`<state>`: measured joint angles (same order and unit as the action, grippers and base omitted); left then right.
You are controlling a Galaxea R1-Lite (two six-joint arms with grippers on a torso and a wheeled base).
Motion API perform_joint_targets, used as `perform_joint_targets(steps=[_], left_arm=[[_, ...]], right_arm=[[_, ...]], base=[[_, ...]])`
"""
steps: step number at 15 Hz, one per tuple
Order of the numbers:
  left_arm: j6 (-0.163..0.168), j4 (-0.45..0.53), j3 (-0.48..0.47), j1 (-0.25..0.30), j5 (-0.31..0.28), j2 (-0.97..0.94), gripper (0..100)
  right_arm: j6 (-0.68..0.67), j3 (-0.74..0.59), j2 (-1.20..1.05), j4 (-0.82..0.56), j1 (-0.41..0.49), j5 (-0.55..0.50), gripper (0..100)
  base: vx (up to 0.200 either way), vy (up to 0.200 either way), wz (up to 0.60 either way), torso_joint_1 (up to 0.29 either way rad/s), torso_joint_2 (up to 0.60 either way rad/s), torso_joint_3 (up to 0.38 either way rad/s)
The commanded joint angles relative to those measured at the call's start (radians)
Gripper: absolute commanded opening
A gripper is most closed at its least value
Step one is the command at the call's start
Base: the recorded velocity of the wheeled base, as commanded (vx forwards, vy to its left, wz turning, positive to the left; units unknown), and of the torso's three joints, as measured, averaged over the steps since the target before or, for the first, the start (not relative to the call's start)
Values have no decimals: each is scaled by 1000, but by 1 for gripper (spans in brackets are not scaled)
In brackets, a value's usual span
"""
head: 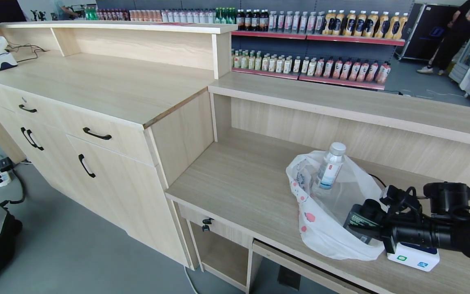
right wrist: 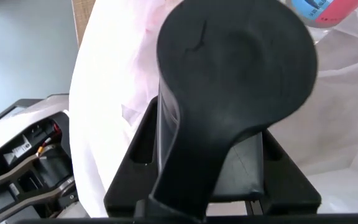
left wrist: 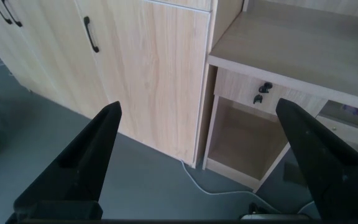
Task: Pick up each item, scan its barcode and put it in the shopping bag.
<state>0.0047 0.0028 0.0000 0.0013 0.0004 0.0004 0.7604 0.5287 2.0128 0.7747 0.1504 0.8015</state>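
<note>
Shop interior, checkout area: pale wood surface [head: 243,183] with a raised back ledge; shelves [head: 312,37] of bottled drinks behind it.

- Shopping bag [head: 324,228]: white plastic with pink marks, lying open on the surface near its front edge.
- Water bottle [head: 330,165]: clear, white cap, upright inside the shopping bag at its far side.
- Right end effector [head: 375,216]: at the shopping bag's mouth, on the side away from the cupboard. It is partly closed.
- Dark pack [head: 356,222]: green label, inside the bag's mouth at the right end effector's tip; most likely held.
- White box [head: 413,257]: small, green and blue marks, on the surface just beside the shopping bag.
- Left end effector [left wrist: 197,106]: fingers wide apart, holding nothing, over the grey floor [left wrist: 135,180], well apart from the shopping bag, before the cupboard [left wrist: 154,62].
</note>
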Motion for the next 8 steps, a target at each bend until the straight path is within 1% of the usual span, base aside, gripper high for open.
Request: perform_joint_targets(steps=[1, 5, 6, 8], left_arm=[[0, 0, 0, 0, 0, 0, 100], [0, 0, 0, 0, 0, 0, 100], [0, 0, 0, 0, 0, 0, 100], [0, 0, 0, 0, 0, 0, 100]], right_arm=[[0, -1, 1, 0, 0, 1, 0], [0, -6, -2, 2, -3, 1, 0], [0, -6, -6, 2, -2, 1, 100], [-1, -1, -28, 3, -5, 5, 100]], base=[[0, 0, 0, 0, 0, 0], [0, 0, 0, 0, 0, 0], [0, 0, 0, 0, 0, 0], [0, 0, 0, 0, 0, 0]])
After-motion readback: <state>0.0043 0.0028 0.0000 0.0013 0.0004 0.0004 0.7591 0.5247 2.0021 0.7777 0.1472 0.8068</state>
